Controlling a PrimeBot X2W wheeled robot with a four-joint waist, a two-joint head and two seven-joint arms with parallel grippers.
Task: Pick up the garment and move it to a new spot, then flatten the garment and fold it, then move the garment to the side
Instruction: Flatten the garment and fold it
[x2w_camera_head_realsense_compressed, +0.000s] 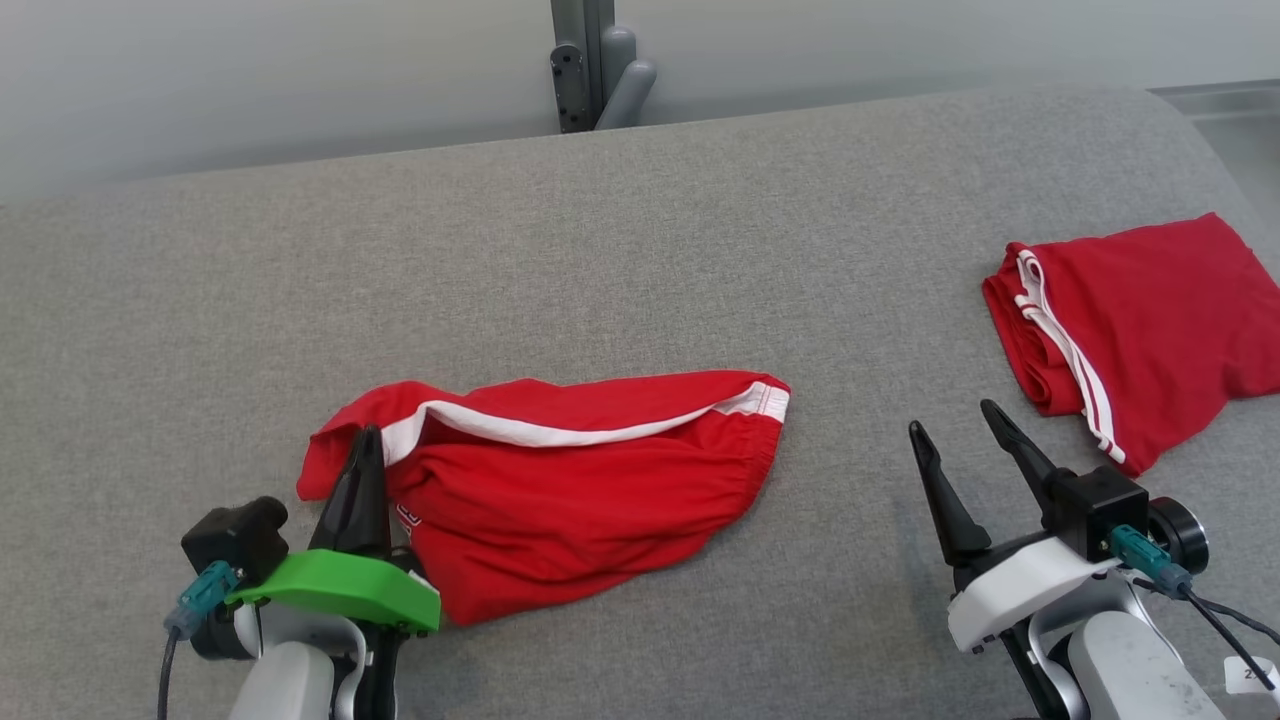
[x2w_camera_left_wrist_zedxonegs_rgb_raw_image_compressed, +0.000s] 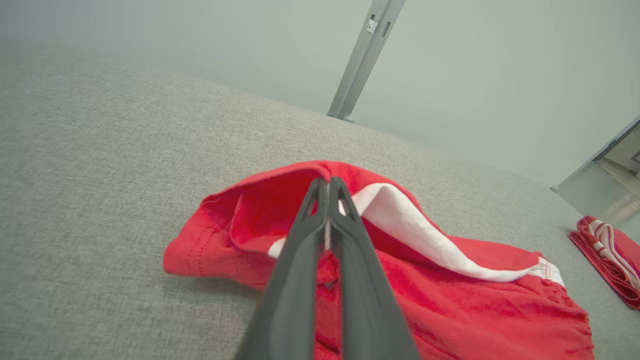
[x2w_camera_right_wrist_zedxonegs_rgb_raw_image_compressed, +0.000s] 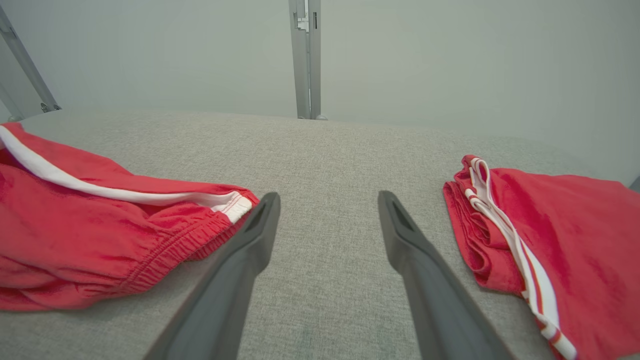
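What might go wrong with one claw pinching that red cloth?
1. The left gripper is shut on just one end of the crumpled garment, near its white band; so small a pinch may slip when lifted.
2. The right gripper is open and holds nothing, so the cloth would probably hang bunched, harder to flatten.
3. The folded garment lies close beside the right gripper; a careless sweep might rumple it.

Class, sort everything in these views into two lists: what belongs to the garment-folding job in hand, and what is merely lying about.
Belongs to the job:
crumpled red fabric shorts with white trim
left hand, shut on their edge
right hand, open

Lying about:
folded red garment with white stripes
grey metal post
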